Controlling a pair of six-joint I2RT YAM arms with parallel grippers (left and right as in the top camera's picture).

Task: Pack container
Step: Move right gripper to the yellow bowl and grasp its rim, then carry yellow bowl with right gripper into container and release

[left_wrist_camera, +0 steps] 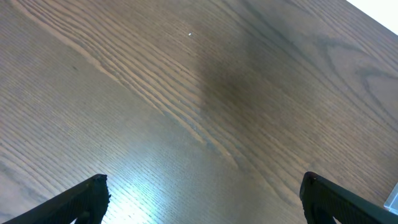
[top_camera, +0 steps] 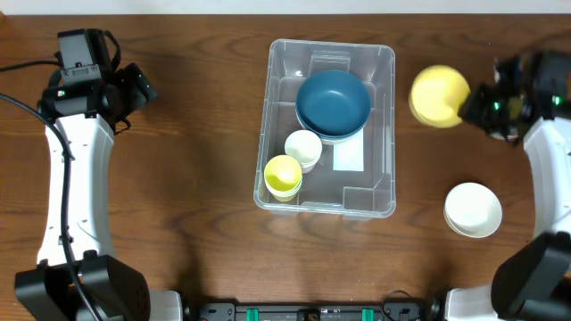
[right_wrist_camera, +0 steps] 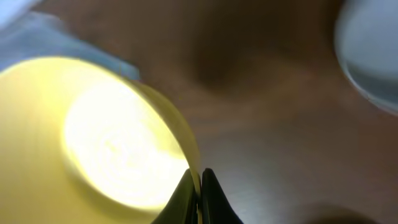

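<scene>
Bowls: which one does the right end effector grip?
The yellow bowl, right of the container: the right end effector is shut on its rim. The blue bowl lies in the container; the white bowl stands free.

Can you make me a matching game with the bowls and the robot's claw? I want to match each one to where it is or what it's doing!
Things:
1. blue bowl
2. yellow bowl
3. white bowl
4. left claw

Places or states:
A. wide open above the table
B. inside the clear container
C. sitting on the table, right of the container
D. rim pinched by the right claw

Pairs: 1-B, 2-D, 3-C, 4-A
</scene>
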